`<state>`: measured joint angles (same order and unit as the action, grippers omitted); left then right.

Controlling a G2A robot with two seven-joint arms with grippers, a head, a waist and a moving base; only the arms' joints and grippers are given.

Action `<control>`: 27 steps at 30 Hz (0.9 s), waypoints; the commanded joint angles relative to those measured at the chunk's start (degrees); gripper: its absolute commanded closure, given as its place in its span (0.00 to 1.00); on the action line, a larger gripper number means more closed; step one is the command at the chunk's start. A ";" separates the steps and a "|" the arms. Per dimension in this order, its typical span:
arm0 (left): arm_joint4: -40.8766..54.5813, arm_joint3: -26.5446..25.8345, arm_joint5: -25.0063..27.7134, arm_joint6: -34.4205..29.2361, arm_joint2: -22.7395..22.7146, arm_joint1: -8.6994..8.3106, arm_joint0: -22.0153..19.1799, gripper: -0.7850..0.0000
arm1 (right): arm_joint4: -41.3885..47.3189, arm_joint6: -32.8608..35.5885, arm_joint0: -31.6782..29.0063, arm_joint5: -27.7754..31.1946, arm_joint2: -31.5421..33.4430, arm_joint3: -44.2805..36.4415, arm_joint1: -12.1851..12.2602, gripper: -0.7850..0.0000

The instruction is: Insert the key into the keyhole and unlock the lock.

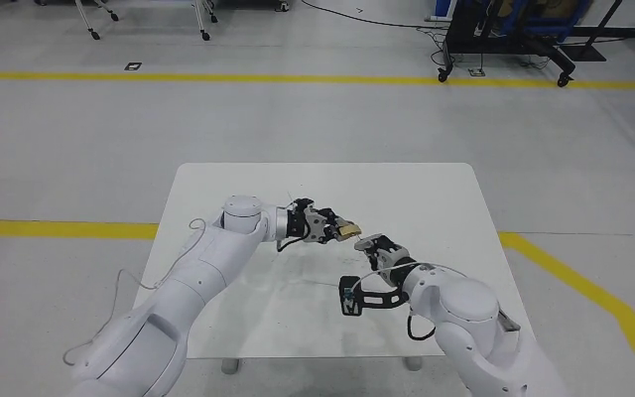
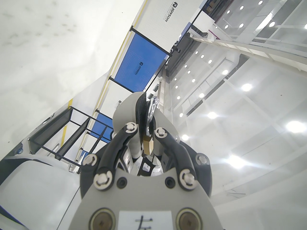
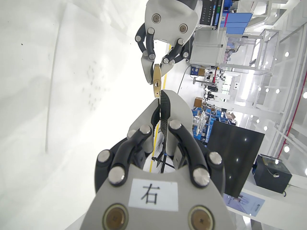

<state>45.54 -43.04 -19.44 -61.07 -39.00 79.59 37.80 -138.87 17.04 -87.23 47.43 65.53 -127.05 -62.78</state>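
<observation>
The left gripper (image 3: 156,74) clamps the small brass padlock (image 3: 157,84) at its fingertips (image 3: 147,72), keyhole face toward the right gripper (image 3: 160,98), whose fingers (image 3: 177,107) are pressed together, tips nearly touching it; what they pinch, I cannot tell.

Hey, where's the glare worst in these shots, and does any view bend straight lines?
Left wrist view: ceiling lamps flare white, and the partition panels bow. Right wrist view: the table is washed pale, yet the lock shows its keyhole plainly. Top view: even light, the yellow floor line straight.
</observation>
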 commanded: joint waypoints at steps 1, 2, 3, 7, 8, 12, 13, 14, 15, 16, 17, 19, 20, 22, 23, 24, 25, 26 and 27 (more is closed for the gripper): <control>-0.22 -0.33 -0.15 0.32 -0.22 -0.02 0.22 1.00 | -0.49 0.07 0.52 0.44 -0.47 -0.01 -0.02 1.00; -0.33 -0.50 -0.22 0.41 -0.34 -0.03 0.32 1.00 | -0.87 0.10 0.73 0.76 -0.78 -0.03 -0.02 1.00; -0.53 -0.72 -0.38 0.40 -0.47 -0.05 0.45 1.00 | -1.28 -0.04 1.03 1.22 -1.18 0.04 -0.02 1.00; -1.22 -1.20 -0.62 0.27 -0.73 -0.09 0.76 1.00 | -2.09 0.07 2.00 2.13 -2.11 1.16 -0.08 1.00; -1.42 -1.29 -0.74 0.23 -0.78 -0.10 0.80 1.00 | -2.03 0.52 2.26 2.19 -2.17 1.68 -0.15 1.00; -1.90 -1.54 -1.01 0.09 -1.14 -0.11 0.98 1.00 | -1.27 1.61 3.15 2.67 -2.64 2.50 -0.43 1.00; -1.97 -1.58 -1.04 0.00 -1.24 -0.11 1.03 1.00 | -1.21 1.90 3.28 2.69 -2.67 2.61 -0.47 1.00; -2.01 -1.58 -1.17 -0.02 -1.34 -0.10 1.08 1.00 | -1.10 2.16 3.36 2.63 -2.71 2.67 -0.52 1.00; -2.07 -1.64 -1.23 -0.06 -1.42 -0.09 1.12 1.00 | -1.00 2.46 3.40 2.55 -2.72 2.77 -0.57 1.00; -2.13 -1.67 -1.27 -0.13 -1.51 -0.09 1.17 1.00 | -1.16 2.87 3.45 2.59 -2.79 2.83 -0.60 1.00; -2.29 -1.71 -1.34 -0.18 -1.55 -0.08 1.19 1.00 | -1.17 3.10 3.49 2.59 -2.93 2.85 -0.64 1.00; -2.40 -1.72 -1.55 -0.20 -1.70 -0.05 1.24 1.00 | -0.95 3.14 3.62 2.72 -3.14 2.90 -0.71 1.00; -2.45 -1.73 -1.56 -0.19 -1.80 -0.03 1.26 1.00 | -0.89 3.05 3.69 2.75 -3.20 2.88 -0.73 1.00; -2.40 -1.62 -1.62 -0.18 -2.07 -0.01 1.28 1.00 | -0.88 2.63 3.67 2.77 -3.24 2.58 -0.72 1.00; -2.40 -1.57 -1.60 -0.20 -2.21 -0.01 1.29 1.00 | -1.02 2.45 3.61 2.77 -3.18 2.38 -0.68 1.00; -2.39 -1.54 -1.55 -0.22 -2.35 -0.01 1.31 1.00 | -1.20 2.27 3.52 2.81 -3.11 2.21 -0.64 1.00; -2.42 -1.54 -1.56 -0.36 -2.44 0.00 1.34 1.00 | -1.48 2.15 3.42 2.90 -3.08 2.05 -0.59 1.00; -2.47 -1.53 -1.55 -0.40 -2.53 0.00 1.37 1.00 | -1.77 2.08 3.32 2.99 -3.05 1.90 -0.55 1.00; -2.49 -1.53 -1.52 -0.40 -2.63 0.02 1.41 1.00 | -2.05 2.02 3.22 3.04 -3.04 1.80 -0.51 1.00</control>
<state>43.08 -44.57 -20.99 -61.46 -41.57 79.60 39.17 -140.72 19.10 -83.94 50.43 62.48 -125.18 -63.32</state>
